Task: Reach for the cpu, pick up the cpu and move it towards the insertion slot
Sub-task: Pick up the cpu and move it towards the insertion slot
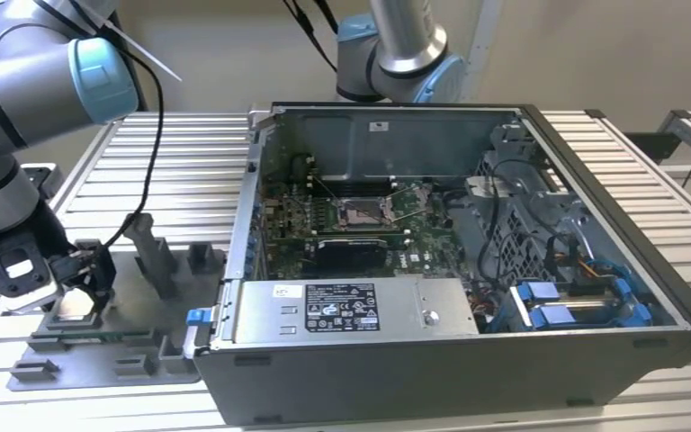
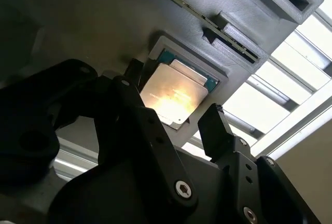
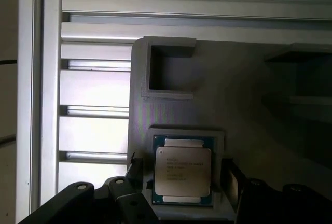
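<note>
While the cpu [image 3: 182, 175] sits in its grey fixture [image 3: 171, 110], the gripper [image 2: 174, 92] straddles it.
Fingers [image 2: 215, 125] stand apart either side (not yet clamped), placed to pinch its edges; the slot [image 1: 362, 211] lies well apart, inside the case [image 1: 442, 378].

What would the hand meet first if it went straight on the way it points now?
Probably the silvery square metal-topped cpu, lying in its grey plastic fixture and straddled by the open hand; depth is unclear, so the fingertips might touch the fixture first.
</note>
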